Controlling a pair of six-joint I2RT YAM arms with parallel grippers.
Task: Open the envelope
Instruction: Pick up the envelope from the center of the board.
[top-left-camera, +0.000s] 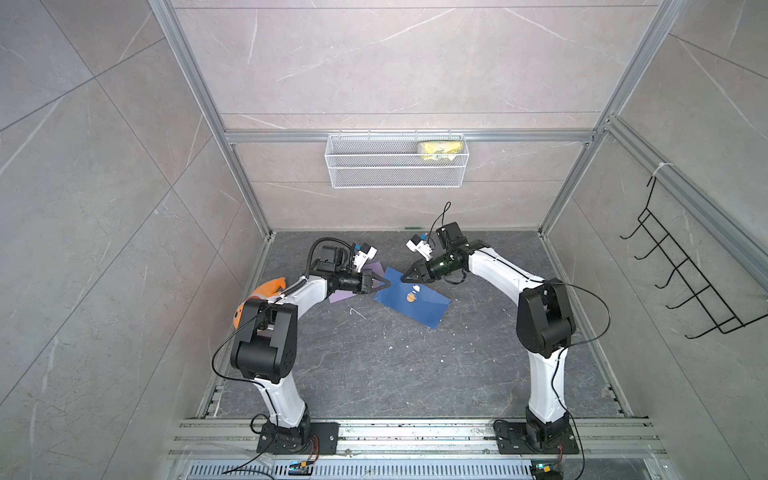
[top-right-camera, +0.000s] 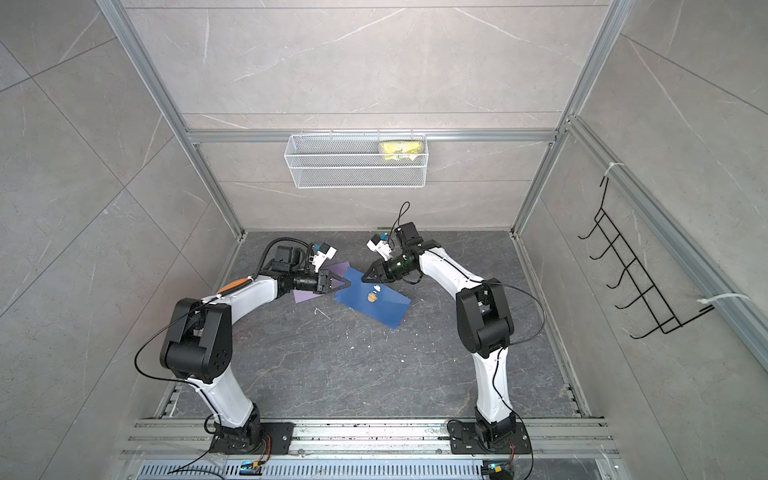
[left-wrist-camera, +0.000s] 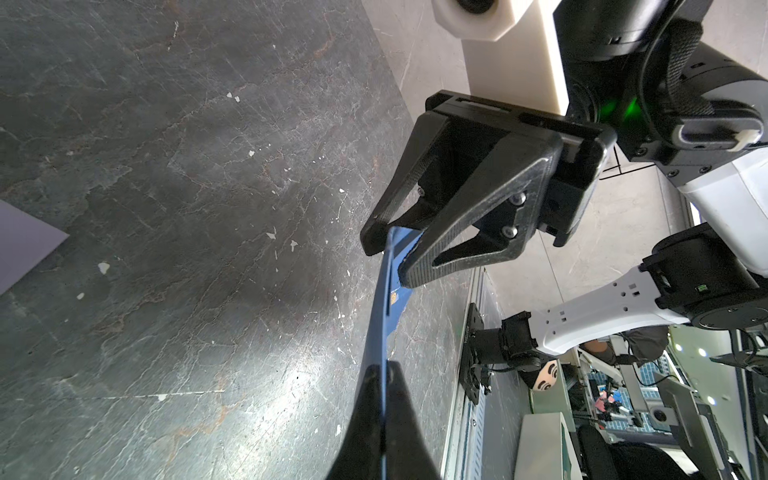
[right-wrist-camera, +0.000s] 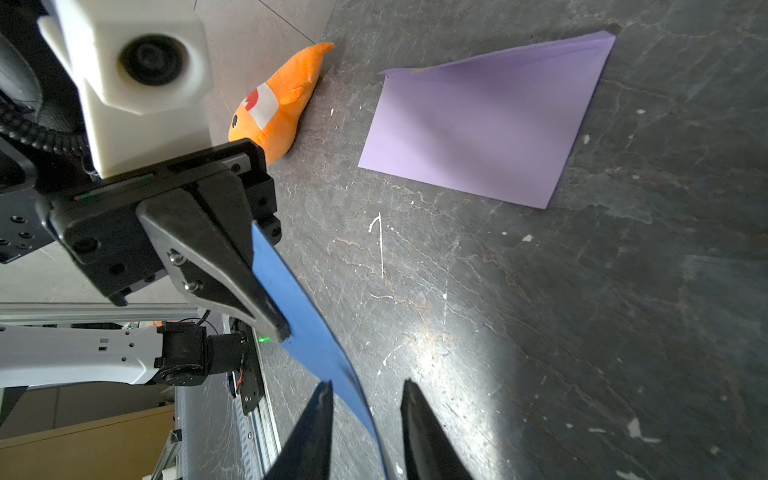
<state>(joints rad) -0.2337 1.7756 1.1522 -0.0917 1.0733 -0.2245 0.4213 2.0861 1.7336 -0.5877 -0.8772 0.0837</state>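
Left wrist view: near the purple envelope (left-wrist-camera: 25, 249), the blue envelope (left-wrist-camera: 382, 320) is clenched by its edge in the left end effector (left-wrist-camera: 383, 368), while the right end effector (left-wrist-camera: 390, 262), jaws parted, straddles its edge close by and should, I reckon, pinch only the flap before peeling slowly.

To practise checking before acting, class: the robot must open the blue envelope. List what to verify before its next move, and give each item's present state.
1. Grip of the left claw on the blue envelope: ok, shut on its edge.
2. Envelope edge between the jaws of the right claw: ok.
3. The right claw closed on that edge: not ok, jaws apart.
4. Only the flap between those jaws: cannot tell.
5. The purple envelope apart from both claws: ok, flat on the table.
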